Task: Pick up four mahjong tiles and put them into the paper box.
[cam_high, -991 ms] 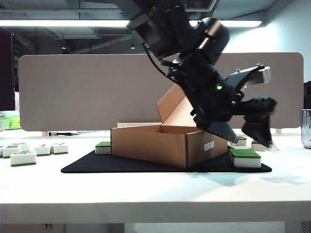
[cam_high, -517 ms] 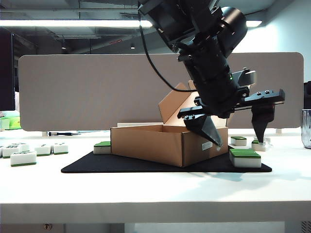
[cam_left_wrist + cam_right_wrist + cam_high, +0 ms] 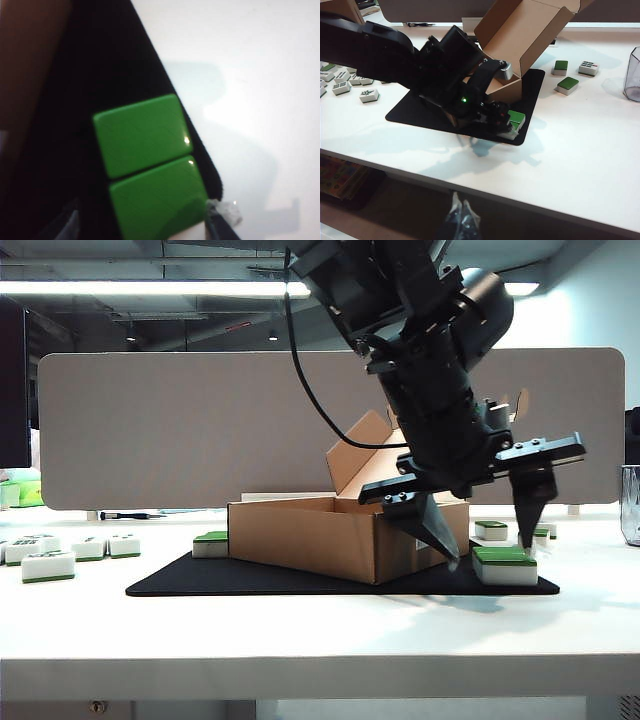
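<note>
The left gripper [image 3: 487,540] hung fingers wide over two mahjong tiles [image 3: 504,565] on the mat's [image 3: 200,580] right corner, beside the paper box [image 3: 330,535]. The right gripper [image 3: 460,215] waited pinched together near the table's front edge.

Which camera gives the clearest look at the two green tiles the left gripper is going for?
The left wrist view: the two green tiles are in plain view, side by side at the black mat's corner. The exterior view shows them edge-on below the left gripper. In the right wrist view the arm partly hides them.
</note>
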Tool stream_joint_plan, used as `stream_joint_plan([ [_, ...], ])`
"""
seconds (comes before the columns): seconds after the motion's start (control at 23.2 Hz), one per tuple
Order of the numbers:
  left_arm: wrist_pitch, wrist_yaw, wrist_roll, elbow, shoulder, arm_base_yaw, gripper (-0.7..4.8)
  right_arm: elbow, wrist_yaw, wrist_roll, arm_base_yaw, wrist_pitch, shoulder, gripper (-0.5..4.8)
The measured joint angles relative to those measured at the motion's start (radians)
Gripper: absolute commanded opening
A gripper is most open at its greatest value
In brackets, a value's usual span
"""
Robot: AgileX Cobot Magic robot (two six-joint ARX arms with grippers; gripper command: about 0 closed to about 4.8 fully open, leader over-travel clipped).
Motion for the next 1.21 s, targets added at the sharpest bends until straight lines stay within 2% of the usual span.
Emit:
stream_joint_plan([
  [0.39,0.026,-0.001,0.0,0.0,0.016,-0.019,3.09,0.0,-0.001,0.0,0.0,0.0,0.0,-0.01],
  [0.52,0.03,-0.051,0.0,0.0,0.017,-0.026,3.09,0.0,-0.006,0.0,0.0,0.0,0.0,-0.01],
  [0.82,0.052,-0.071,0.001,0.0,0.036,-0.027,3.07,0.0,-0.007,0.0,0.0,0.0,0.0,-0.01],
  [0.86,0.052,-0.071,0.001,0.0,0.036,-0.027,2.95,0.0,-0.007,0.0,0.0,0.0,0.0,-0.01],
  [0.99,0.054,-0.089,0.002,0.0,0.037,-0.032,2.09,0.0,-0.007,0.0,0.0,0.0,0.0,-0.01],
  [1.08,0.056,-0.092,0.001,0.0,0.037,-0.034,1.82,0.0,-0.007,0.0,0.0,0.0,0.0,-0.01],
  [1.21,0.057,-0.09,0.002,0.0,0.037,-0.034,1.77,0.0,-0.007,0.0,0.0,0.0,0.0,-0.01],
])
